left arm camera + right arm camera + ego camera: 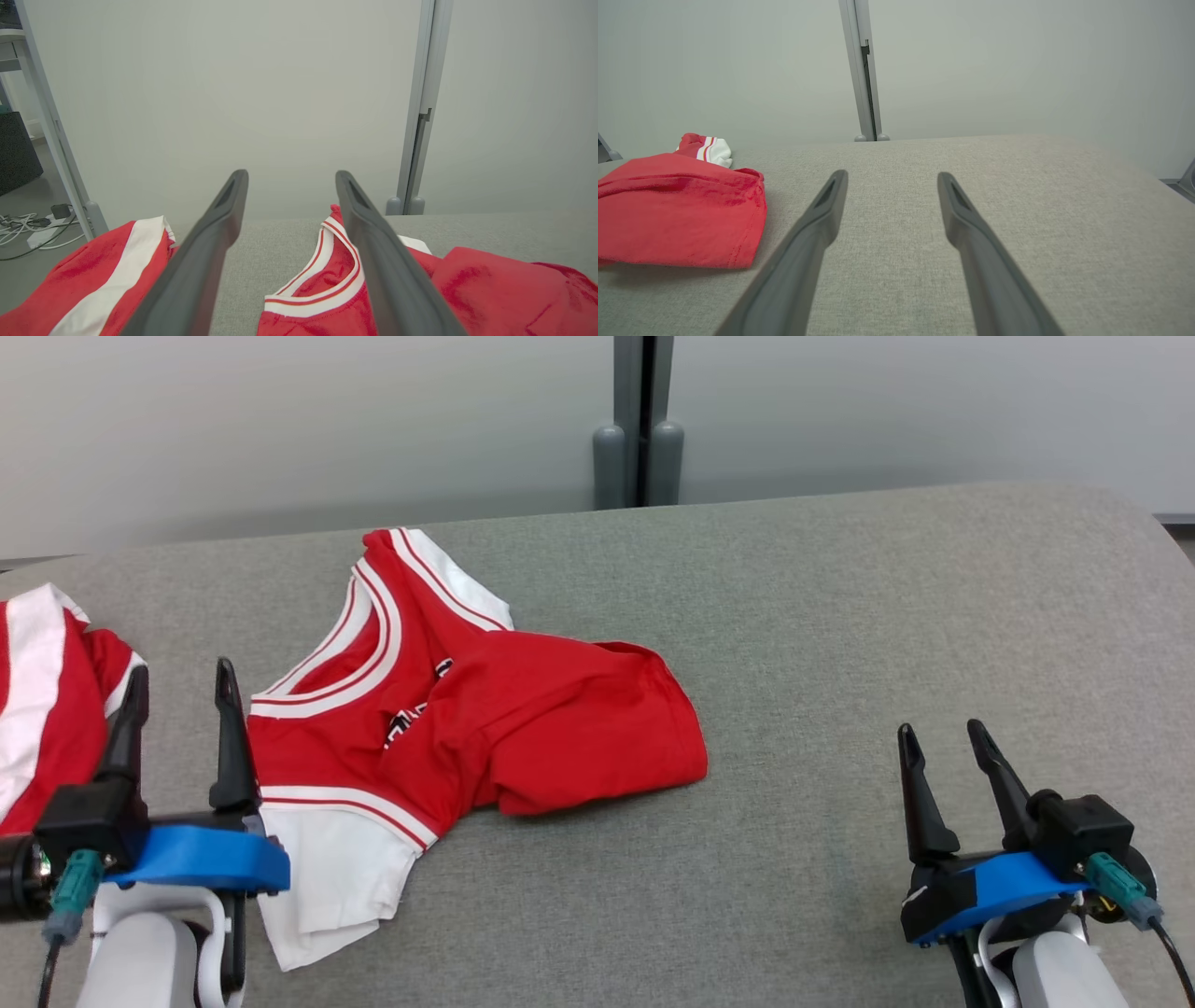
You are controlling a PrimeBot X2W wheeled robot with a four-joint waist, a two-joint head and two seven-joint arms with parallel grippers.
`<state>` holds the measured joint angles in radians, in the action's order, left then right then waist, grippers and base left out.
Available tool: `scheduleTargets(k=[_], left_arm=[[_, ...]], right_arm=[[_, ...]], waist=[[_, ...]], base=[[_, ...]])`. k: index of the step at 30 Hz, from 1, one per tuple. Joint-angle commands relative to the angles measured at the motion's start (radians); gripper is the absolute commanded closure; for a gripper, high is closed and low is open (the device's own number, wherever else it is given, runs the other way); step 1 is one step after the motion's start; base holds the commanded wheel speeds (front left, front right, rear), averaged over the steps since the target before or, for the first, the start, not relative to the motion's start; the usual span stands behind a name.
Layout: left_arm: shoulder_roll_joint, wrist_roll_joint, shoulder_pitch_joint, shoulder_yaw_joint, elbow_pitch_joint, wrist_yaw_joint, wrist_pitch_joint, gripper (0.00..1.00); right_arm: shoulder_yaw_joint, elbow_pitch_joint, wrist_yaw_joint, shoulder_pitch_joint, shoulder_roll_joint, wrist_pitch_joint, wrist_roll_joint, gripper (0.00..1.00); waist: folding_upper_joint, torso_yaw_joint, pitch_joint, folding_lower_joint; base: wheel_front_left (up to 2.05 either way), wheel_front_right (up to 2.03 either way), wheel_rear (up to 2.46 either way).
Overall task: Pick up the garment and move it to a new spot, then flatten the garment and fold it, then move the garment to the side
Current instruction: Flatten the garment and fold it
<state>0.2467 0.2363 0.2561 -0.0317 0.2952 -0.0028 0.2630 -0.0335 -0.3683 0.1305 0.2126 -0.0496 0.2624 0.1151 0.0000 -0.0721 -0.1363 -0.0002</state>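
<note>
Looking down at a red garment with white trim, lying crumpled on the grey table at about nine o'clock from the head view's centre, with a white sleeve trailing toward seven o'clock. Holding the left jaws spread wide and empty at eight o'clock, rising just beside the garment's collar edge; touching it or not, cannot tell. Holding the right jaws parted too, gripping nothing, at four o'clock over bare table and well apart from the garment. Seeing a second red-and-white garment lying at nine o'clock by the table's edge, just outside the left jaws. Facing a pale wall with a grey post at twelve o'clock.
</note>
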Motion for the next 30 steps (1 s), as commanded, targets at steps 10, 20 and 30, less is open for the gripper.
scheduleTargets(k=[10,20,30], left_arm=[[-0.075,-0.046,-0.172,0.019,-0.038,-0.015,0.003,0.00],[-0.114,-0.063,-0.232,0.041,-0.043,-0.036,0.003,0.00],[-0.138,-0.084,-0.199,0.038,-0.048,-0.053,0.003,0.00]], right_arm=[[-0.005,-0.011,0.001,-0.042,-0.002,0.003,-0.011,0.00],[0.007,-0.024,0.001,-0.060,-0.002,0.000,0.001,0.00],[0.068,-0.039,0.001,0.052,-0.018,-0.035,-0.032,0.00]], waist=[[0.0000,0.063,0.041,0.0002],[0.0000,0.089,0.054,0.0002],[0.0000,0.130,0.038,0.0002]], base=[[0.00,0.00,0.00],[0.00,0.00,0.00],[0.00,0.00,0.00]])
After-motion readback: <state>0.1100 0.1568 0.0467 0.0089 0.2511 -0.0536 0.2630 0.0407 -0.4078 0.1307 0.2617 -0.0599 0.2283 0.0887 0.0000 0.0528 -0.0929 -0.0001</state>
